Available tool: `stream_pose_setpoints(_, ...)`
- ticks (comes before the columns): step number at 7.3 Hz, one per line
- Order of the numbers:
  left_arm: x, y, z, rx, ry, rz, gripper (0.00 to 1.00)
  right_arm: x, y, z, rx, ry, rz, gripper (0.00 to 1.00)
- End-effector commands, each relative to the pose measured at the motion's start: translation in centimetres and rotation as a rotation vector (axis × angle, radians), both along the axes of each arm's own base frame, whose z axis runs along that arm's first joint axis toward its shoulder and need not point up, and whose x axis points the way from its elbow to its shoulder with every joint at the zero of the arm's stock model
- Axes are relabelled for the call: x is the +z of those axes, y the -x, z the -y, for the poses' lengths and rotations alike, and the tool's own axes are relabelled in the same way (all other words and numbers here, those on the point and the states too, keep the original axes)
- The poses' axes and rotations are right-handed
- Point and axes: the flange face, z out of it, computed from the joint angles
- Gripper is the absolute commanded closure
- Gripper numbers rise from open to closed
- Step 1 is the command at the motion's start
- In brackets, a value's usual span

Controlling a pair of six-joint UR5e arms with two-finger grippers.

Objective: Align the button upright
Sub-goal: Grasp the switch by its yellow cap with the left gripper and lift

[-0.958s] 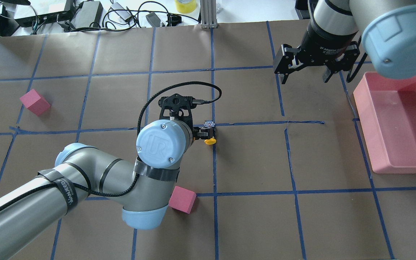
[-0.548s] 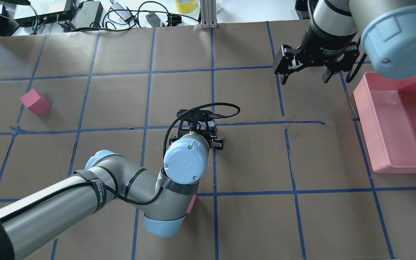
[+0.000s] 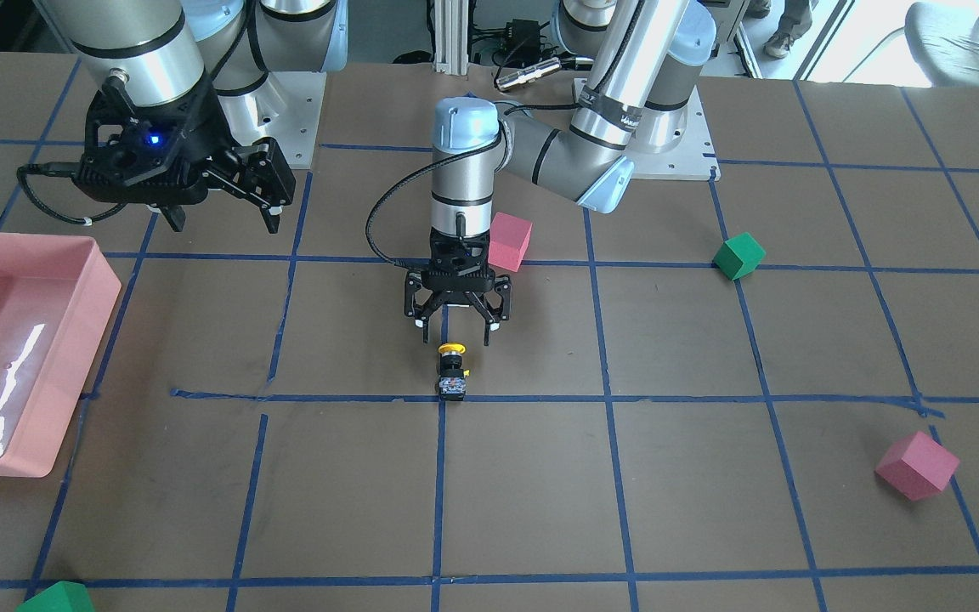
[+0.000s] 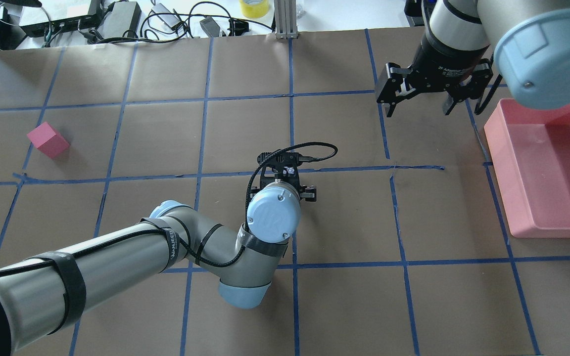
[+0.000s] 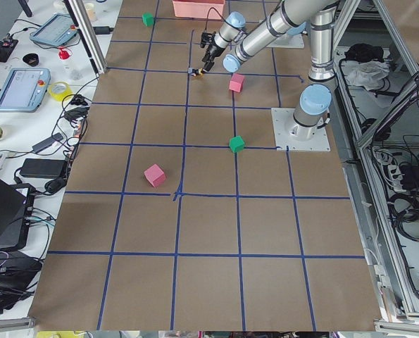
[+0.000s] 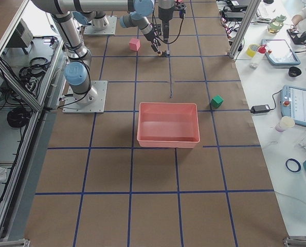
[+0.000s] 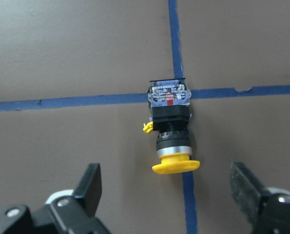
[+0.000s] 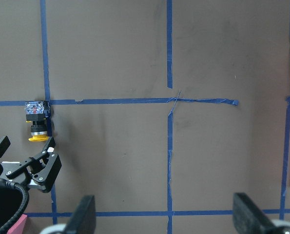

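Note:
The button [image 7: 170,126] lies on its side on a blue tape crossing. Its yellow cap [image 7: 176,166] points toward the robot and its silvery base block sits on the crossing. It also shows in the front view [image 3: 452,367] and in the right wrist view [image 8: 37,122]. In the overhead view the left wrist hides all but the button's base [image 4: 290,171]. My left gripper [image 3: 454,330] points down at a slant just above the cap, open and empty, with a finger on either side. My right gripper [image 4: 417,108] hovers open and empty at the far right.
A pink tray [image 4: 500,163] stands at the table's right edge. One pink cube [image 3: 510,240] sits just behind the left gripper and another [image 4: 47,140] at the far left. Green cubes [image 3: 738,256] [image 3: 56,597] lie further out.
My left arm has swung right and its wrist now stands over the button, hiding the yellow cap and the near pink cube in the overhead view. The button and right arm have stayed put.

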Motion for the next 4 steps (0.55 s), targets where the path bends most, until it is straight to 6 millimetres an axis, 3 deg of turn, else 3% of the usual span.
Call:
stream_pose_setpoints(1, -1.9, 0.2, 0.3, 0.006, 0.032, -0.009, 0.13, -0.1, 0.0, 0.0, 0.000, -0.002, 0.001, 0.00)
stream_pose_setpoints(4, -3.4, 0.0, -0.1, 0.005, 0.034, -0.008, 0.13, -0.1, 0.0, 0.0, -0.001, -0.002, 0.001, 0.00)
